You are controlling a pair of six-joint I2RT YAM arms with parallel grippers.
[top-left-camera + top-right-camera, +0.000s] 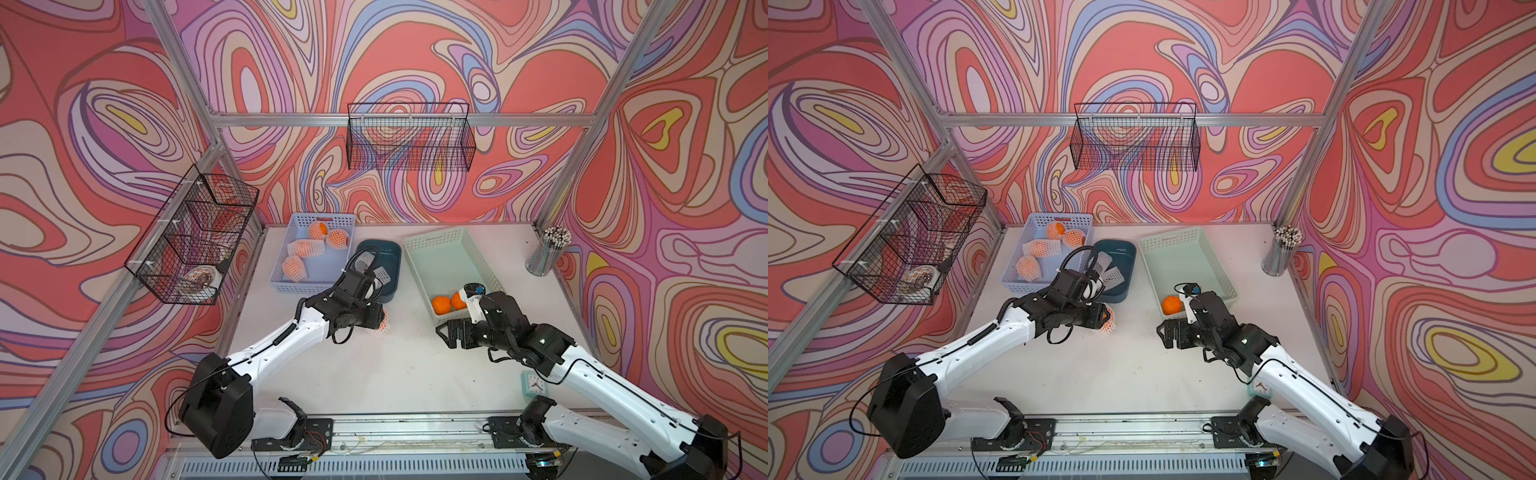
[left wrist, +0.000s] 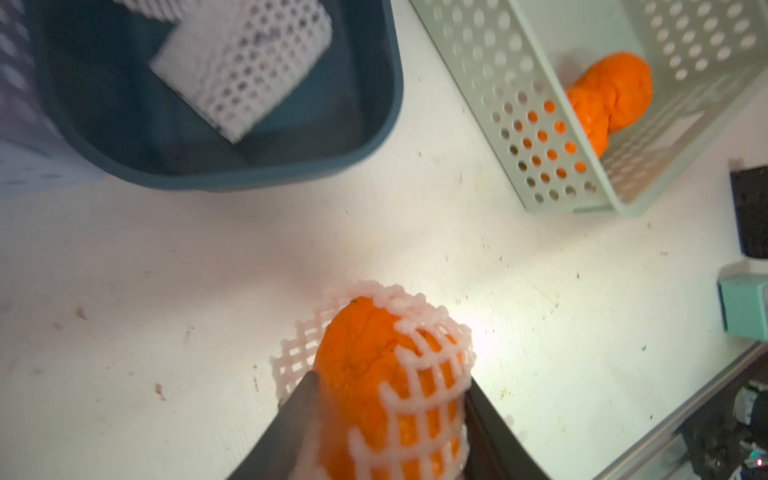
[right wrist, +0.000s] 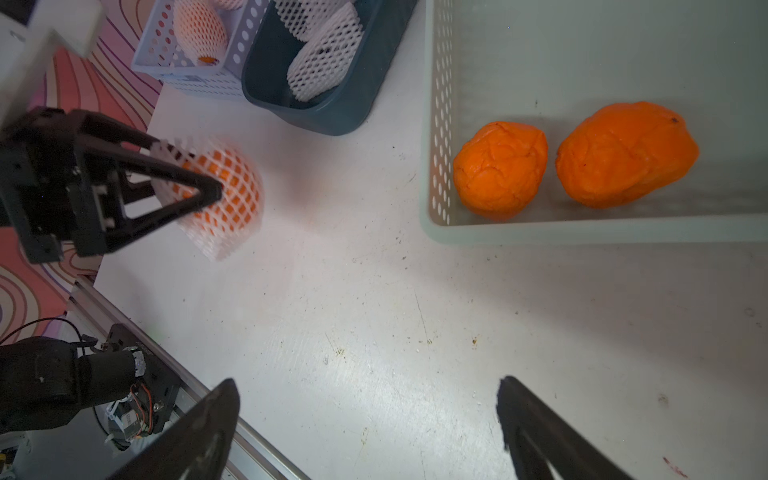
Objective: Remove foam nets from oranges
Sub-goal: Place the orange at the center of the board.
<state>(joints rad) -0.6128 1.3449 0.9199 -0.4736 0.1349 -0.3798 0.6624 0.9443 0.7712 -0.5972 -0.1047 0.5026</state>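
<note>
A white tabletop [image 1: 374, 374] is filling the floor of a booth with swirling pink, purple and blue walls. Two white-and-black robot arms are reaching in from the near edge.

A mint-green perforated plastic basket [image 1: 453, 266] is sitting on the right, a lavender perforated plastic basket [image 1: 299, 286] is sitting at the far left, and a dark teal plastic tub [image 1: 390, 257] is lying between them.

The left gripper [image 2: 390, 395] is hovering over the table just near of the tub, its jaws clamping a round orange [image 2: 365, 353] that is sitting inside a white foam net [image 2: 432, 332]; one end of the fruit is showing bare.

The right gripper [image 3: 368, 399] is hanging over bare table beside the mint basket's near left corner, its jaws standing wide apart with nothing between them.

Two bare oranges [image 3: 500, 168] are lying side by side at the near end of the mint basket. Four netted oranges [image 1: 294, 268] are resting in the lavender basket. Empty white foam nets [image 3: 324, 62] are lying in the teal tub.
</note>
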